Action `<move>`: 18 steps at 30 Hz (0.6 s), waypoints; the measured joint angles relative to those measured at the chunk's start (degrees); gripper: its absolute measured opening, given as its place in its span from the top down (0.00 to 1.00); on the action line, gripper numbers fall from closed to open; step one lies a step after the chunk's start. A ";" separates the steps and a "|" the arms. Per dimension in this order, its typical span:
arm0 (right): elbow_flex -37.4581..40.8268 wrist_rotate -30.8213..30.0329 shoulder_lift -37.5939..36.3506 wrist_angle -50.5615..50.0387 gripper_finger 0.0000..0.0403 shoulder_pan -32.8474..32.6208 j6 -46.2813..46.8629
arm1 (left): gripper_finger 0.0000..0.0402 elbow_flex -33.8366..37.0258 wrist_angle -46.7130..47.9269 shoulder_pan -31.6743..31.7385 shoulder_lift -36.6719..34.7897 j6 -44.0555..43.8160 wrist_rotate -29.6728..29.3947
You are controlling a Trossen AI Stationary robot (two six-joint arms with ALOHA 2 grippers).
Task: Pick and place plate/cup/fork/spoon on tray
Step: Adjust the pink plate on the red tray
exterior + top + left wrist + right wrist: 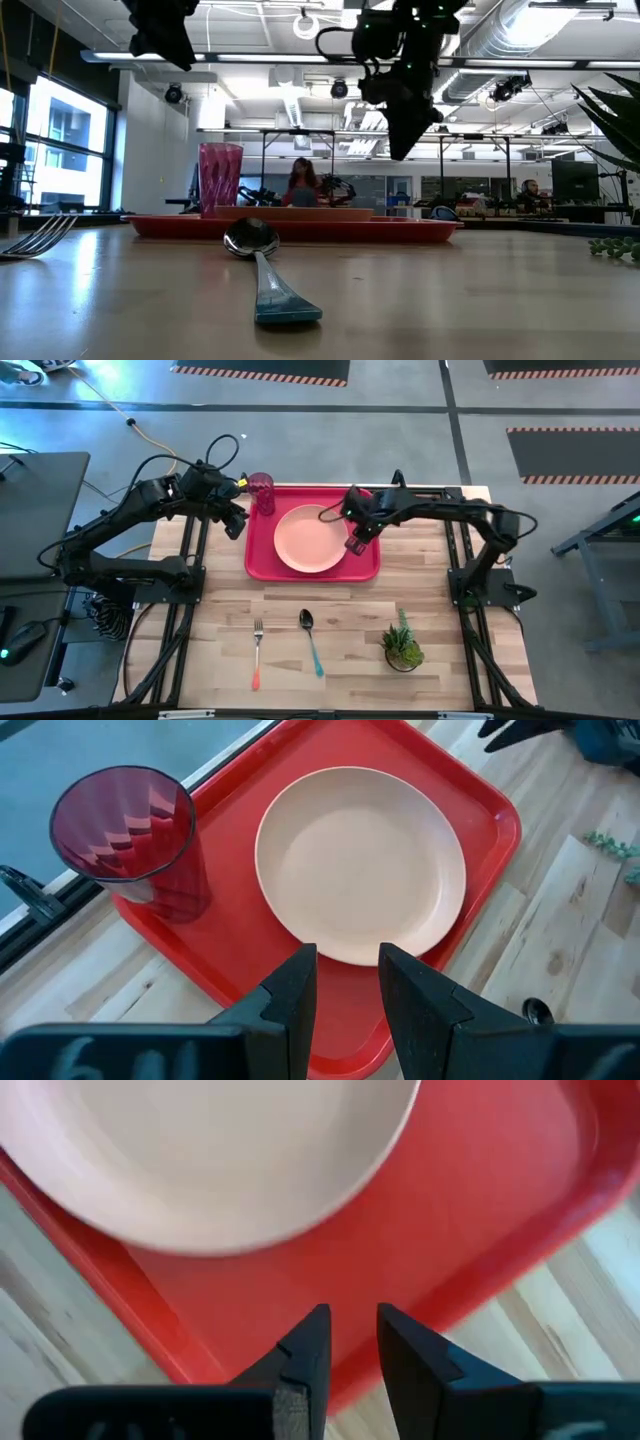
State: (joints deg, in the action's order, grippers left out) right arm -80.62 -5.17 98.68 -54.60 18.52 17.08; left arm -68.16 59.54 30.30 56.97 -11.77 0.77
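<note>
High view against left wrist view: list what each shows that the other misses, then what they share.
Only the high view shows the fork, the whole potted plant and the left gripper from outside, beside the tray's edge. Only the left wrist view shows the cup's ribbed inside. Both show the plate on the tray, the cup at its corner.

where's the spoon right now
In the high view the spoon lies on the bare wooden table near its front edge, off the red tray, between the fork on its left and the small potted plant on its right.
</note>
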 joint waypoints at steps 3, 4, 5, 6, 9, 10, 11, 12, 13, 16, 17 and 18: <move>2.70 1.87 -1.85 5.42 0.81 2.61 -0.50 | 0.75 0.00 0.00 0.04 0.00 -0.18 0.01; 3.13 2.35 -2.12 7.00 0.81 3.38 -0.61 | 0.75 0.00 0.00 0.04 0.00 -0.20 0.01; 3.34 2.39 -2.33 8.41 0.81 4.11 -0.66 | 0.75 0.00 0.01 0.04 0.00 -0.24 0.01; 3.46 2.67 -2.44 9.56 0.81 4.95 -1.00 | 0.75 0.00 -0.01 0.04 0.00 -0.40 0.01; 3.48 5.82 -2.45 12.73 0.81 7.19 -3.94 | 0.75 0.00 -0.01 0.04 0.00 -1.62 0.01; 3.48 7.36 -2.45 14.10 0.80 7.94 -4.51 | 0.75 0.00 0.01 0.04 0.00 -1.64 0.01; 3.50 8.71 -2.45 15.51 0.79 8.67 -5.05 | 0.75 0.00 -0.01 0.04 0.00 -1.64 0.01; 3.48 9.74 -2.45 16.79 0.77 9.42 -5.26 | 0.75 0.00 0.00 0.04 0.00 -1.68 0.01; 3.48 10.06 -2.45 17.89 0.75 10.06 -5.42 | 0.75 0.00 0.01 0.04 0.00 -1.71 0.01; 3.49 9.34 -2.45 20.42 0.70 11.85 -6.11 | 0.75 0.00 -0.02 0.04 0.02 -1.66 0.01; 3.50 9.21 -2.40 21.31 0.69 12.34 -6.84 | 0.75 0.00 -0.02 0.04 0.02 -1.66 0.01; 3.50 9.18 -2.18 22.46 0.68 12.72 -7.38 | 0.75 0.00 -0.02 0.04 0.02 -1.66 0.00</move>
State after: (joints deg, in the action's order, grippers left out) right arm -77.12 4.00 96.49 -32.14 31.24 9.70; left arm -68.16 59.53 30.35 56.99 -13.43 0.77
